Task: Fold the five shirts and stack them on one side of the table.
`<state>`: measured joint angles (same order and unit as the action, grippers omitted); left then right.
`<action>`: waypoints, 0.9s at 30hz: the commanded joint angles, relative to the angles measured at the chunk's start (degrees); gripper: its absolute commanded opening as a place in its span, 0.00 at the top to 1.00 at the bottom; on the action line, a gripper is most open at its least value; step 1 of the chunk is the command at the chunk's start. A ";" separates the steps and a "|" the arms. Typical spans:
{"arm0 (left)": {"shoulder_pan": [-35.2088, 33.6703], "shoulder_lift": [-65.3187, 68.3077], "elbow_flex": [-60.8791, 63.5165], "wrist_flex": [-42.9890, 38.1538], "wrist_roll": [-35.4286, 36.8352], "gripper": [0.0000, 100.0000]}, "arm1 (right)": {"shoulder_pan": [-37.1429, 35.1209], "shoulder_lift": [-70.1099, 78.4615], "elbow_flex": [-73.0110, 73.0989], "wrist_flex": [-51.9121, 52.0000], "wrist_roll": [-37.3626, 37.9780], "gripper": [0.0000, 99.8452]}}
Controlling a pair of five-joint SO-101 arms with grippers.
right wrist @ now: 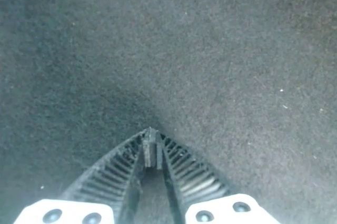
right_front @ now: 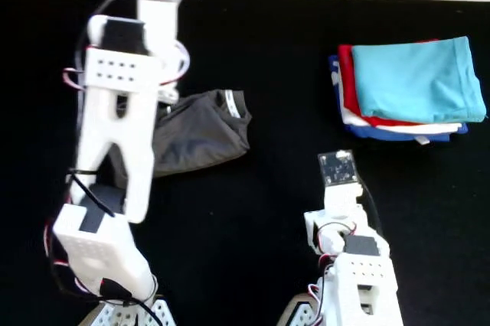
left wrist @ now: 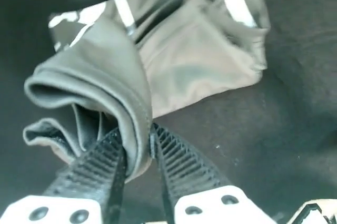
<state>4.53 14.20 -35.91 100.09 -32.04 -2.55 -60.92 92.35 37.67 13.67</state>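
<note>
A dark grey shirt (right_front: 200,131) with white stripes lies crumpled left of the table's middle. My left gripper (left wrist: 138,142) is shut on a folded edge of the grey shirt (left wrist: 200,61), lifting that edge off the cloth. The left arm (right_front: 122,112) stretches over the shirt's left side in the high view. At the back right sits a stack of folded shirts (right_front: 409,89): light blue on top, then red, white and dark blue. My right gripper (right wrist: 151,148) is shut on nothing, low over bare black cloth, with the right arm (right_front: 344,242) pulled back near the front edge.
The black table cloth (right_front: 260,211) covers the whole table. Open cloth lies between the grey shirt and the stack, and in front of the stack.
</note>
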 commanded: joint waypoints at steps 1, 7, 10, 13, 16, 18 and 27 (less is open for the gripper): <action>5.05 1.01 -0.40 -3.78 0.26 0.99 | 1.10 -2.07 1.10 -1.01 0.18 0.99; 9.01 10.86 -0.40 -13.10 0.26 0.99 | 1.10 -4.62 2.15 -0.75 0.18 0.99; 10.07 14.90 -0.40 -20.22 0.26 0.99 | 1.10 -4.97 2.15 -0.04 0.18 0.99; 11.12 16.92 -0.40 -26.37 0.26 0.99 | 1.10 -4.97 2.15 -0.04 0.18 0.99; 11.91 19.21 -0.40 -30.95 0.26 0.99 | 1.10 -4.97 2.15 -0.04 0.18 0.99; 12.53 21.14 -0.40 -32.62 0.35 0.99 | 1.10 -4.97 2.15 -0.13 0.18 0.99; 12.79 16.66 -0.48 -31.91 11.08 0.83 | 1.10 -4.97 2.15 -0.13 0.18 0.99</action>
<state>16.75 36.97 -35.82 68.53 -26.59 -2.46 -65.41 94.37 37.67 13.67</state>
